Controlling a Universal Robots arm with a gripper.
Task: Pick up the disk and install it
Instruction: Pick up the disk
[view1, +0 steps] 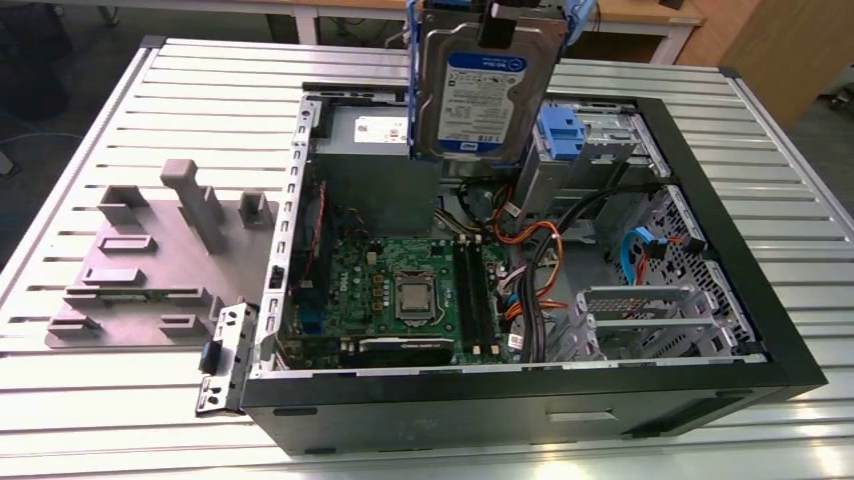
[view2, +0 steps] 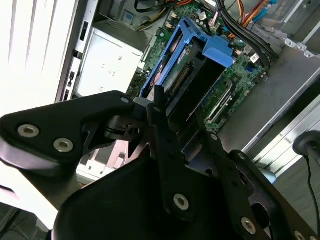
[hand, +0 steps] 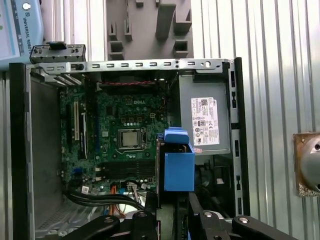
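Disk (view1: 478, 95) hangs on edge above the open computer case (view1: 534, 395), claw (view2: 182, 127) pinching its blue bracket (view2: 210, 47), apparently to clear the cables.

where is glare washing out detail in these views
Second wrist view: the ribbed metal table is blown to white. Exterior view: even light, no glare on the silver hard drive in its blue plastic bracket. First wrist view: evenly lit.

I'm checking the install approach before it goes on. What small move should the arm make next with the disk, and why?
Probably ease it toward the exterior view's right. The pincer is shut on the disk, which hangs upright above the open case, while the grey cage with the blue tab sits just to that side.
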